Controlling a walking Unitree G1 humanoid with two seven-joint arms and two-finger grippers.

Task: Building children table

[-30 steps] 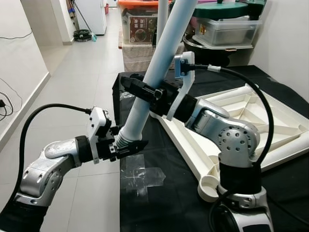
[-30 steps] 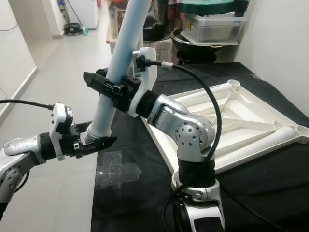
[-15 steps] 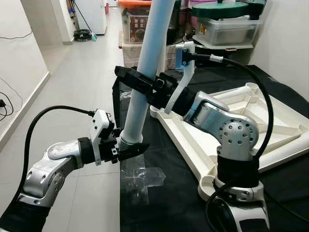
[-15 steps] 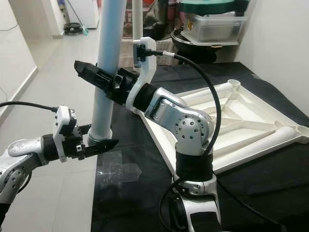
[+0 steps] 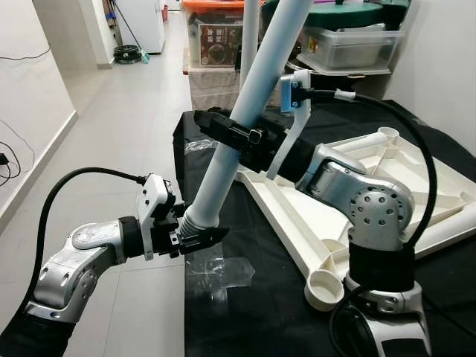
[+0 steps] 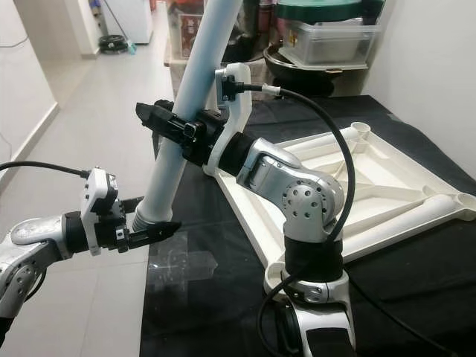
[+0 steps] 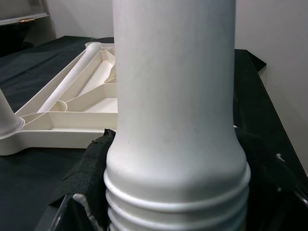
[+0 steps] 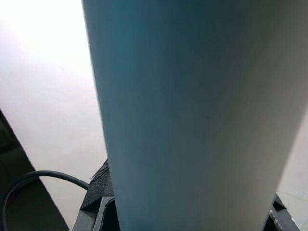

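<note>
My left gripper (image 5: 195, 236) and right gripper (image 5: 232, 135) both squeeze the long white plastic table leg (image 5: 245, 111), tilted beside the upside-down white plastic tabletop (image 5: 387, 167). It could slip and fall.

The table top (image 5: 387, 175) lies upside down on the black cloth (image 5: 253, 297), right of the leaning table leg (image 5: 245, 126); storage boxes (image 5: 349, 44) stand behind, seemingly stacked.

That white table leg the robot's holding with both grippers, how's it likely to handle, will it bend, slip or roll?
The table leg looks like a rigid plastic tube, so it probably won't flex. Its smooth surface could slip through the right gripper; the threaded end at the left gripper probably gives more bite. Being round, it would likely roll if laid on the black cloth.
</note>
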